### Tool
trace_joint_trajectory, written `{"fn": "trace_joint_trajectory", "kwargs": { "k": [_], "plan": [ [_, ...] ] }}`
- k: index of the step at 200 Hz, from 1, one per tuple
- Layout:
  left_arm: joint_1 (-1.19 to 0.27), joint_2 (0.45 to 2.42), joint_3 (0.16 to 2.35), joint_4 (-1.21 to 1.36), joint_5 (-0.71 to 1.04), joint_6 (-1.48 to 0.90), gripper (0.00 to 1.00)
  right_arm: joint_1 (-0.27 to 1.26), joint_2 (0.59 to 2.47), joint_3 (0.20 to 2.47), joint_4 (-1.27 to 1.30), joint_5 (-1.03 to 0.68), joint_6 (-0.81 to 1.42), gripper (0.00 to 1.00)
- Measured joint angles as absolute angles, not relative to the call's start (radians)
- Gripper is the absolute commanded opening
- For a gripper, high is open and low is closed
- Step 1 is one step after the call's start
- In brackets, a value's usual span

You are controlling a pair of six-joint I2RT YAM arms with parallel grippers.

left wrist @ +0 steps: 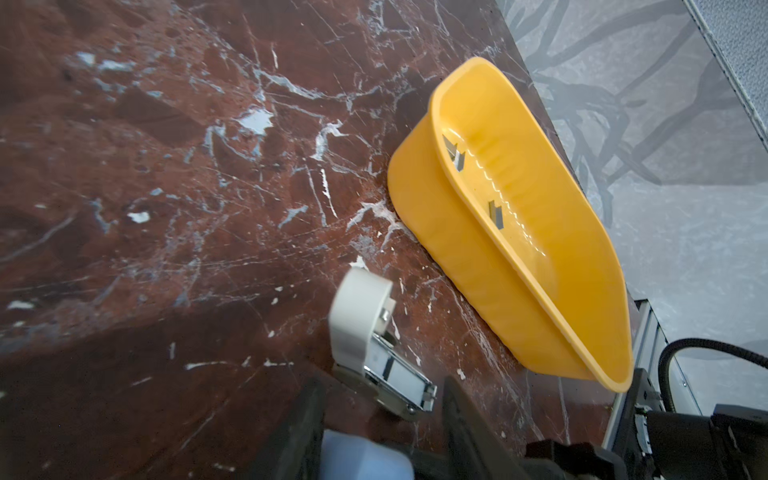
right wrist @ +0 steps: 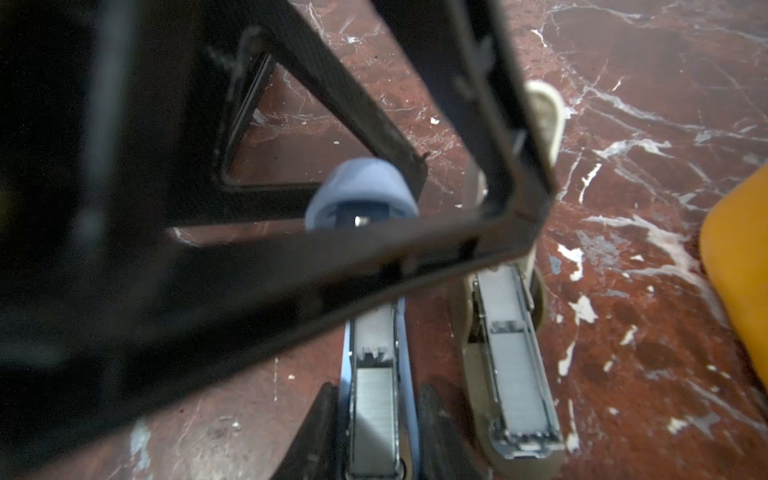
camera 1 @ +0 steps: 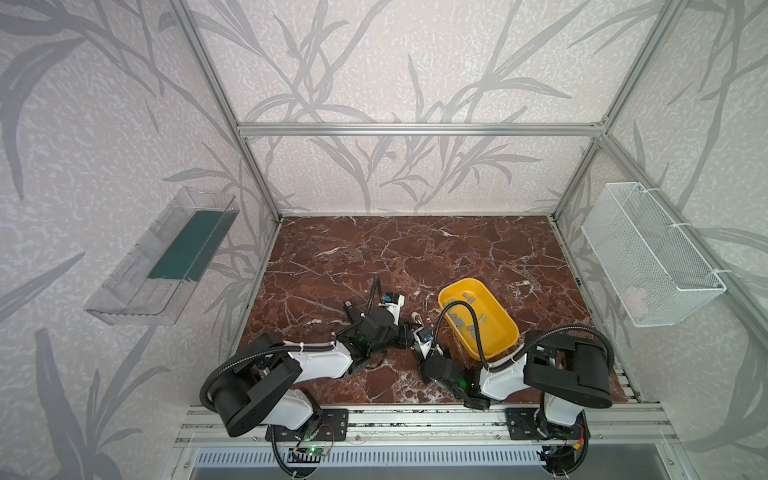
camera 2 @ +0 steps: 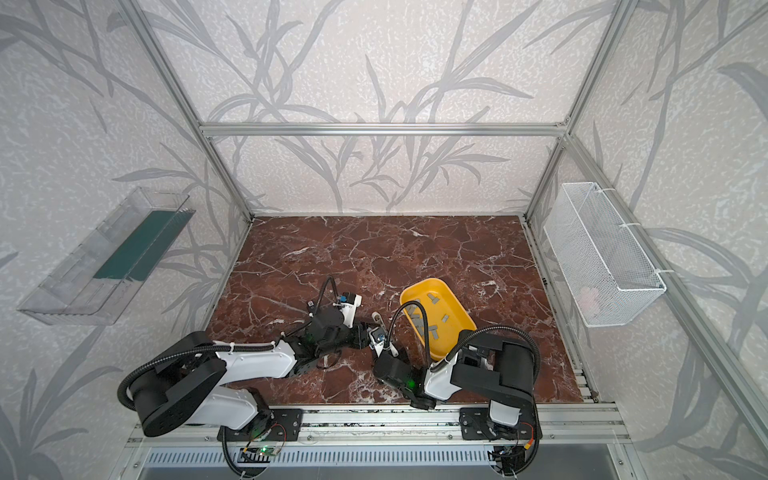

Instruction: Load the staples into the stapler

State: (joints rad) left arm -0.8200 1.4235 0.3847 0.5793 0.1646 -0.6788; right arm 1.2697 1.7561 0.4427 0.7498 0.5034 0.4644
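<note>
Marble tabletop [camera 1: 374, 257], yellow tray [left wrist: 457, 257] of staples [left wrist: 455, 153], beige stapler [left wrist: 361, 311] beside blue stapler [right wrist: 374, 407] tight in right pincer [right wrist: 376, 390]; left pincer [left wrist: 382, 386] grip unclear.

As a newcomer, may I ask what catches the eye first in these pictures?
The yellow tray, right of centre on the marble table, stands out, with grey staples scattered inside. Left of it, where the left arm and right arm meet, two open staplers lie side by side: a blue stapler and a beige stapler, each loaded with staples.

Both arms are reaching low, wrists nearly meeting in the middle. Left gripper [camera 1: 409, 332] is sitting fingers apart, grip unclear. Right gripper [right wrist: 376, 432] is clamping the blue stapler [right wrist: 374, 357].
</note>
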Motion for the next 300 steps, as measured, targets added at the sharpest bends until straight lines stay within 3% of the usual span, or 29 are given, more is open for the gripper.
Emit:
{"fn": "trace_joint_trajectory", "kwargs": {
  "k": [103, 239, 300],
  "plan": [
    [-0.872, 1.401, 0.309, 0.665, 0.130, -0.569, 0.44, 1.264, 1.766, 0.414, 0.822, 0.493, 0.483, 0.32],
    [-0.878, 1.481, 0.311, 0.754, 0.238, -0.350, 0.42, 1.263, 1.759, 0.394, 0.844, 0.488, 0.487, 0.35],
    [-0.898, 1.256, 0.296, 0.543, 0.119, -0.362, 0.50, 1.263, 1.679, 0.379, 0.753, 0.458, 0.479, 0.59]
  ]
}}
